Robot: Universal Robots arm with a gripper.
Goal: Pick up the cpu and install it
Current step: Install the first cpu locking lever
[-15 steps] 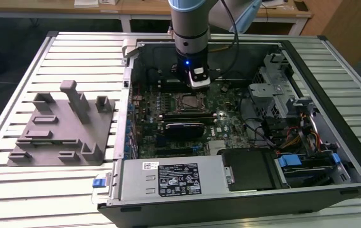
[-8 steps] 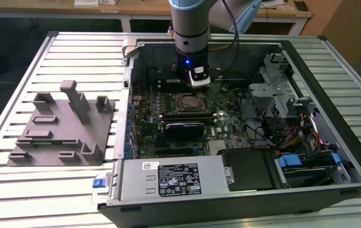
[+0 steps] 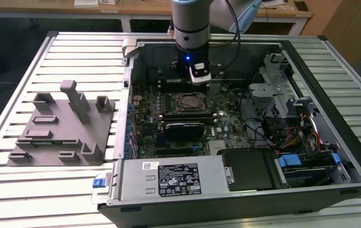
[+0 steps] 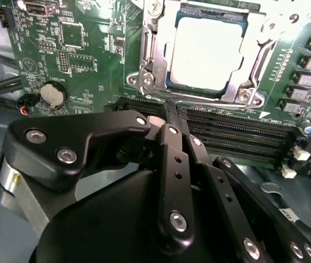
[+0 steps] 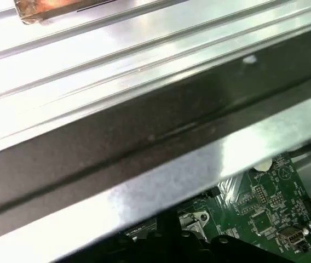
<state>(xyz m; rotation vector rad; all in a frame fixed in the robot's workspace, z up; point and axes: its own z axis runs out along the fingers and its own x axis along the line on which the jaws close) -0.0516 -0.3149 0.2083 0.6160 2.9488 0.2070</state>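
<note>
In the second wrist view the gripper (image 4: 172, 118) fills the foreground, its black linked fingers (image 4: 169, 164) drawn together to a point with nothing between them, so it is closed and empty, hanging just over the black memory slots (image 4: 237, 134). Just beyond those slots lies the cpu (image 4: 207, 52), a flat square chip with a pale metal top, seated inside the socket frame (image 4: 144, 55) on the green motherboard (image 4: 79, 49); the metal frame surrounds it on all sides. In the exterior view the arm stands inside the open computer case (image 3: 332, 71), with the gripper (image 3: 196, 80) a little beyond the socket (image 3: 189, 102), and the grey moulded block (image 3: 63, 128) rests on the slatted table (image 3: 15, 76) to the exterior view's left. The chip looks light, stiff and smooth-topped, likely slippery, and its underside contacts are probably delicate; the safest hold would be on two opposite edges, kept level.
</note>
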